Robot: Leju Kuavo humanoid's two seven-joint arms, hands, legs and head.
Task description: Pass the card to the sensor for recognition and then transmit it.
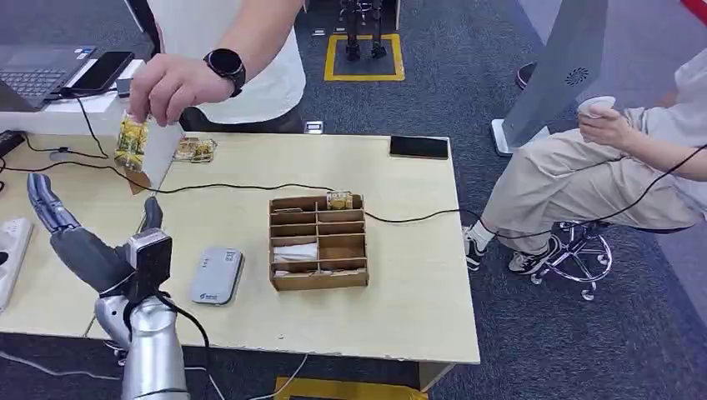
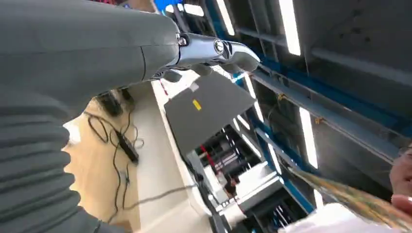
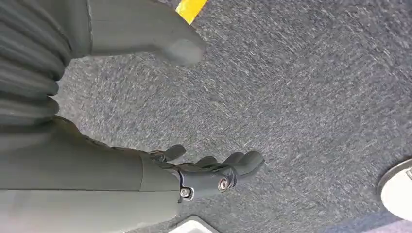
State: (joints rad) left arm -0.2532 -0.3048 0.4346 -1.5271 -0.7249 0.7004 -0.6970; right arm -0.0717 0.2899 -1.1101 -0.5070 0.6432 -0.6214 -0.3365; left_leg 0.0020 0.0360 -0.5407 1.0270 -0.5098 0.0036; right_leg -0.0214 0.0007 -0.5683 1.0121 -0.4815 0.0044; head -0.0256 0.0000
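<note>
STAGE: handover pending, 0 steps done | left hand: fingers spread, holding nothing | card: above fingertips, pinched by person's hand | card reader: beside thumb, unused | right hand: fingers open, holding nothing

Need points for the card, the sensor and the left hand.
card (image 1: 132, 143), head view, middle of the yellow patterned face, below the person's fingers.
sensor (image 1: 217, 276), head view, centre of its grey top.
left hand (image 1: 79, 243), head view, grey back of the hand.
</note>
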